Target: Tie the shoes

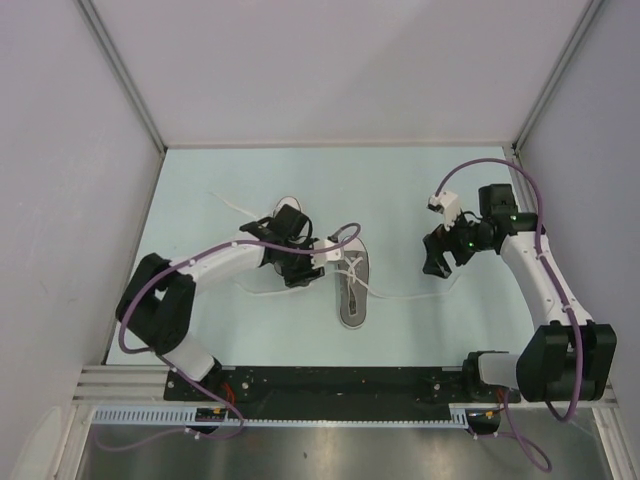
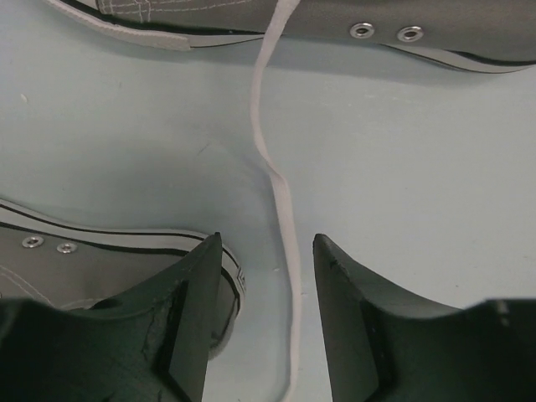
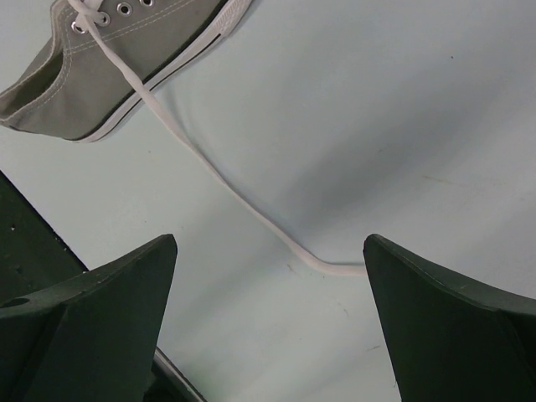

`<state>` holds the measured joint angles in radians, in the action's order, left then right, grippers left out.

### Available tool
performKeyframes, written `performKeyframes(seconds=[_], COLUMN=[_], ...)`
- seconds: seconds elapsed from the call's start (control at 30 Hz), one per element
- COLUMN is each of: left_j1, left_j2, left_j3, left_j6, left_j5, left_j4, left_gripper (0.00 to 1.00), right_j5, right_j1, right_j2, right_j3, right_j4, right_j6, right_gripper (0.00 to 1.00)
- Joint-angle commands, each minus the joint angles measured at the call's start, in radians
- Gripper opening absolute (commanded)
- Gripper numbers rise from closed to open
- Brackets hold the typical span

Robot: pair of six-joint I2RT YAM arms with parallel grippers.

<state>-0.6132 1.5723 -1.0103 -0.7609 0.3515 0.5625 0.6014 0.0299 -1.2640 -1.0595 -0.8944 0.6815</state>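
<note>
Top external: grey shoes (image 1: 352, 290), white laces (image 1: 400, 297) loose, untied; left gripper (image 2: 268, 243), right gripper (image 3: 270, 243) both spread apart.

L arm stretched fwd, left gripper (image 2: 266, 243) jaws partly apart, empty; R arm bent, right gripper (image 3: 268, 247) jaws wide apart.

Sneakers (image 1: 352, 290) side by side on the counter (image 1: 250, 170), one under the left hand (image 2: 266, 247), lace (image 1: 400, 297) trailed toward the right hand (image 3: 270, 247).
</note>
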Motion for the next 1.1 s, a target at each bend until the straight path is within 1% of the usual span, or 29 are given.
performKeyframes(seconds=[0.0, 0.03, 0.07, 0.27, 0.37, 0.4, 0.47, 0.53, 0.57, 0.67, 0.77, 0.87, 0.9, 0.97, 1.0, 1.07], left_j1=[-0.031, -0.036, -0.039, -0.048, -0.051, -0.053, -0.056, -0.056, -0.056, -0.056, -0.056, -0.057, -0.057, -0.057, -0.057, -0.057], left_j2=[0.061, 0.074, 0.103, 0.16, 0.192, 0.204, 0.215, 0.218, 0.215, 0.174, 0.092, 0.007, -0.01, -0.058, -0.069, -0.081], left_j3=[-0.057, -0.06, -0.069, -0.086, -0.096, -0.096, -0.096, -0.094, -0.094, -0.096, -0.099, -0.093, -0.091, -0.083, -0.08, -0.079], left_j6=[-0.066, -0.074, -0.077, -0.098, -0.109, -0.113, -0.123, -0.13, -0.133, -0.126, -0.088, -0.029, 0.019, 0.063, 0.122, 0.181], left_j5=[-0.065, -0.072, -0.074, -0.071, -0.071, -0.075, -0.077, -0.077, -0.071, -0.03, 0.036, 0.114, 0.132, 0.191, 0.207, 0.248], left_j4=[-0.021, -0.018, -0.007, 0.013, 0.023, 0.022, 0.025, 0.028, 0.034, 0.042, 0.05, 0.024, 0.01, -0.041, -0.067, -0.137], left_gripper=[0.53, 0.52, 0.52, 0.5, 0.44, 0.39, 0.33, 0.22, 0.12, 0.0, 0.0, 0.0, 0.0, 0.0, 0.0, 0.0], right_j5=[0.0, 0.004, 0.008, 0.018, 0.021, 0.023, 0.024, 0.028, 0.028, 0.026, 0.018, 0.003, -0.009, -0.018, -0.02, -0.022], right_j1=[-0.022, -0.022, -0.048, -0.08, -0.093, -0.094, -0.1, -0.104, -0.107, -0.11, -0.111, -0.111, -0.11, -0.104, -0.102, -0.093], right_j2=[-0.018, -0.023, -0.028, -0.037, -0.038, -0.04, -0.041, -0.038, -0.038, -0.037, -0.035, -0.026, -0.028, -0.034, -0.037, -0.044], right_j3=[-0.013, -0.013, -0.013, -0.011, -0.011, -0.013, -0.011, -0.011, -0.013, -0.011, 0.0, 0.049, 0.071, 0.09, 0.104, 0.112], right_j4=[-0.026, -0.028, -0.029, -0.051, -0.055, -0.057, -0.061, -0.066, -0.067, -0.078, -0.078, -0.046, -0.038, -0.009, -0.002, 0.023], right_j6=[0.024, 0.026, 0.029, 0.052, 0.061, 0.062, 0.066, 0.067, 0.067, 0.085, 0.13, 0.161, 0.179, 0.19, 0.199, 0.204], right_gripper=[1.0, 1.0, 1.0, 1.0, 1.0, 1.0, 1.0, 1.0, 0.99, 1.0, 1.0, 1.0, 1.0, 0.99, 0.99, 0.93])
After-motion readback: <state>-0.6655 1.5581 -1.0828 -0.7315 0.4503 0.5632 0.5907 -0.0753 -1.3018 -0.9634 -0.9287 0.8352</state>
